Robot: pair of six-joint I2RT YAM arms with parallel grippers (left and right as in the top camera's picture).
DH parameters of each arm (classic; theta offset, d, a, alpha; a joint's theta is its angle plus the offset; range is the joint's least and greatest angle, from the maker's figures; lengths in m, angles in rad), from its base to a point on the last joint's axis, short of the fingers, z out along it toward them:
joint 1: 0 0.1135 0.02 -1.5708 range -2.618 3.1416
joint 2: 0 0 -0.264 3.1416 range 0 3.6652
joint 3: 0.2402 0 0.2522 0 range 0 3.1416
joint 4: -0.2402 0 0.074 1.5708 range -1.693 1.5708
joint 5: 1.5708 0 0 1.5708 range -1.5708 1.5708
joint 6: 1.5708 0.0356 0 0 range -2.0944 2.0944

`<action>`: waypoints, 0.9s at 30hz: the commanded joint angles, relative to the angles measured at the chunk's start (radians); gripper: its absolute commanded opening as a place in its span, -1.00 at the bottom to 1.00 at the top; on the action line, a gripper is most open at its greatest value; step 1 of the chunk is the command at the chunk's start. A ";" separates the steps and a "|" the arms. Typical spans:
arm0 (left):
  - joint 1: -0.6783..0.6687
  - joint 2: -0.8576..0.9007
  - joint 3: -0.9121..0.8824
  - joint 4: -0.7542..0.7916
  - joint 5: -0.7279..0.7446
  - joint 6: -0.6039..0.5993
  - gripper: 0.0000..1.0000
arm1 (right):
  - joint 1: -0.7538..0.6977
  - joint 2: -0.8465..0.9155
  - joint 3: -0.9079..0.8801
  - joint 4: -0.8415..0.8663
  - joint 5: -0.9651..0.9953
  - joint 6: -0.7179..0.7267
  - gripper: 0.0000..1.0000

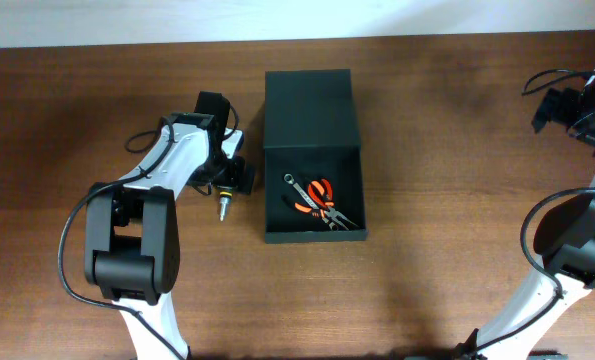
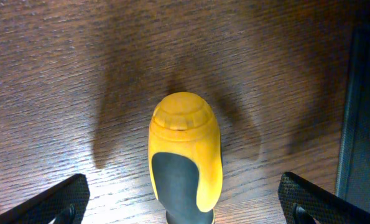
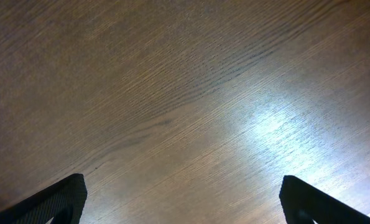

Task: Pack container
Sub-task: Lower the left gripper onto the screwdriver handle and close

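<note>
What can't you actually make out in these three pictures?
Screwdriver: the left wrist view's bottom edge cuts off everything below the yellow handle.
Left gripper: only finger corners show there; overhead, the left arm covers it.
Tools in the container: overhead, too small to count the orange pliers beside the wrench.
Right gripper: its wrist view shows finger corners over bare table; overhead it is a small dark shape.

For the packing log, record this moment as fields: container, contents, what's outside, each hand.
container: open, lid flap laid back
inside: orange-handled pliers, small wrench
outside: yellow-and-black screwdriver on the table, left of the container
left hand: open, fingers either side of the screwdriver handle, not touching it
right hand: open, over bare table, far right
</note>
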 commanded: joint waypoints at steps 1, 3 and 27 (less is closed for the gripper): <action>0.002 0.007 -0.003 0.002 -0.007 -0.013 0.98 | -0.004 -0.008 0.000 0.002 0.005 0.008 0.98; 0.002 0.008 -0.003 0.002 -0.007 -0.013 0.99 | -0.004 -0.008 0.000 0.002 0.005 0.008 0.98; 0.002 0.063 -0.003 -0.003 -0.008 -0.013 0.99 | -0.004 -0.008 0.000 0.002 0.005 0.008 0.98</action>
